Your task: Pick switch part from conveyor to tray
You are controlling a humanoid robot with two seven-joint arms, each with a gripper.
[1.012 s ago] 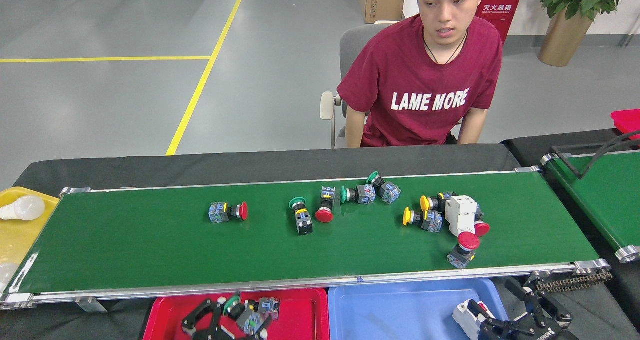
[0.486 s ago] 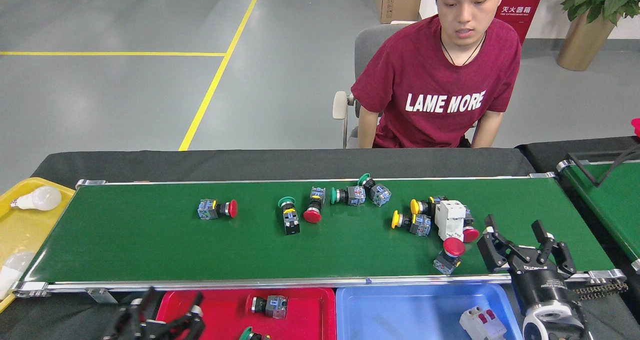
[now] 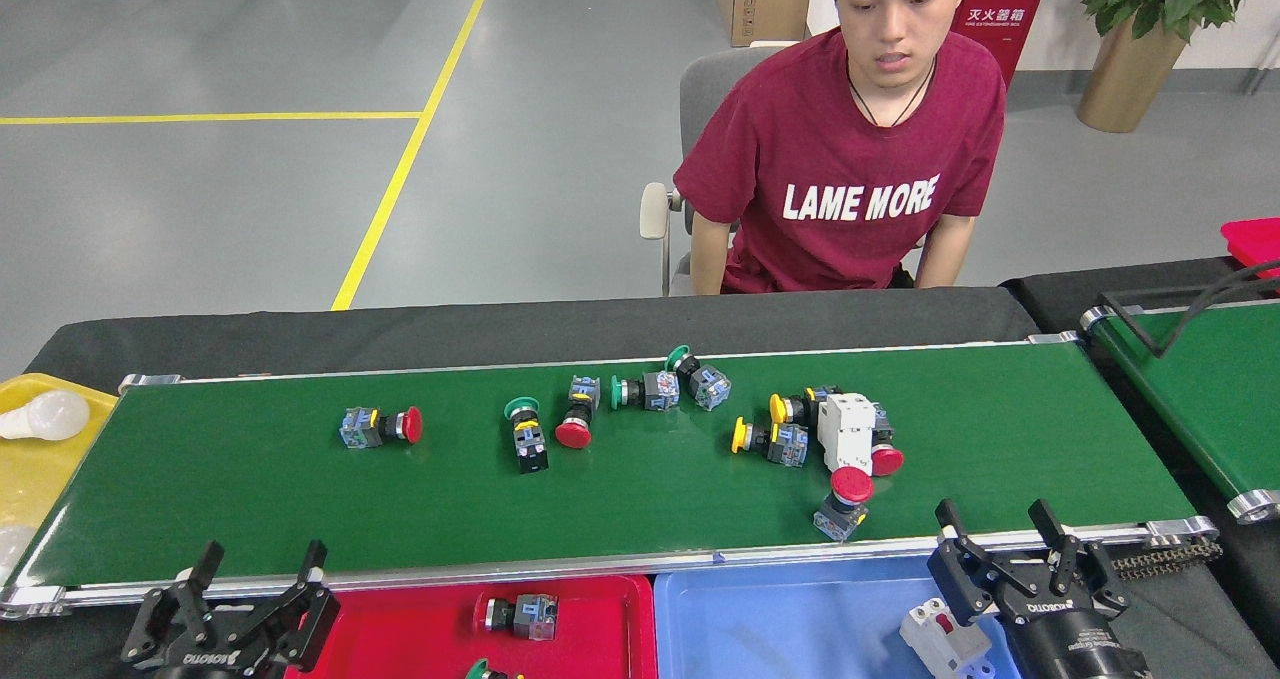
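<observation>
Both my grippers stood released and empty at the near edge of the conveyor [image 3: 300, 489].

My left gripper [image 3: 258, 569] hung open just left of the red tray [image 3: 600, 619], which held a switch part [image 3: 520, 615]. My right gripper [image 3: 1000, 534] was spread open over the blue tray [image 3: 780, 619], beside a white breaker [image 3: 942, 639] lying in it. On the belt, switch parts lay scattered: a lone red-capped one [image 3: 382, 426] to the left, a cluster mid-belt [image 3: 610, 404], another group around a white block [image 3: 848, 431] right, nearest my right gripper. A person [image 3: 850, 159] sat at the far side.
</observation>
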